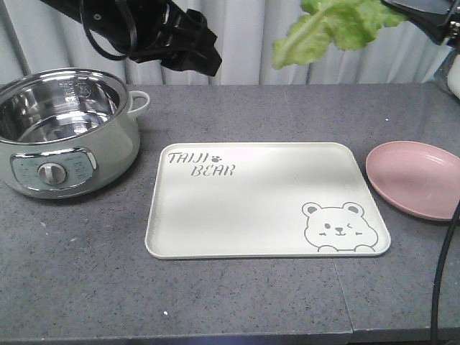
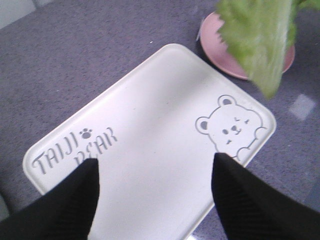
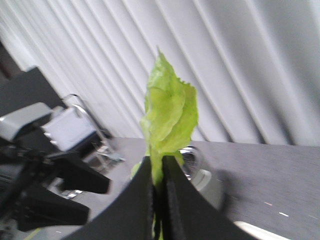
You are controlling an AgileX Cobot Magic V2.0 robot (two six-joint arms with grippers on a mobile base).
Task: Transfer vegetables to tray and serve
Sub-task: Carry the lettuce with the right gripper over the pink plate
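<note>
The vegetables, one bright green crinkly lettuce leaf, hang high in the air over the back right of the counter. My right gripper is shut on the leaf's stem, and the leaf sticks out past the fingertips. The cream tray with the bear drawing lies flat mid-counter with nothing on it. My left gripper hovers open above the tray, its fingers wide apart and holding nothing. In the left wrist view the leaf dangles in front of the pink plate.
A round pink plate sits right of the tray. A steel electric pot with a dial stands at the left. A black cable hangs at the front right edge. Curtains close off the back.
</note>
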